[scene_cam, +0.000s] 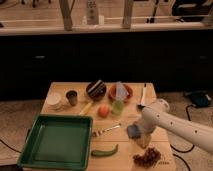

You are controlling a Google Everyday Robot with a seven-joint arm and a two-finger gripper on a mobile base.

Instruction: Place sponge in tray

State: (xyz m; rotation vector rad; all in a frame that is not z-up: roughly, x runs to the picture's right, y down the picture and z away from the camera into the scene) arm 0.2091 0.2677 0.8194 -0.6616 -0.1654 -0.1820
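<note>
The blue-grey sponge [133,131] lies on the wooden table [65,89], right of centre. My gripper [141,136] at the end of the white arm [172,124] hangs low right beside and partly over the sponge's right edge. The large green tray [59,143] sits at the table's front left, with nothing in it.
A fork [107,130] and a green chilli [104,151] lie between tray and sponge. Grapes [148,157] sit at the front right. Behind are a peach [103,111], green cup [117,106], banana [86,108], dark bowl [96,89], orange bowl [121,92], knife [142,96], dark cup [72,97] and white bowl [54,100].
</note>
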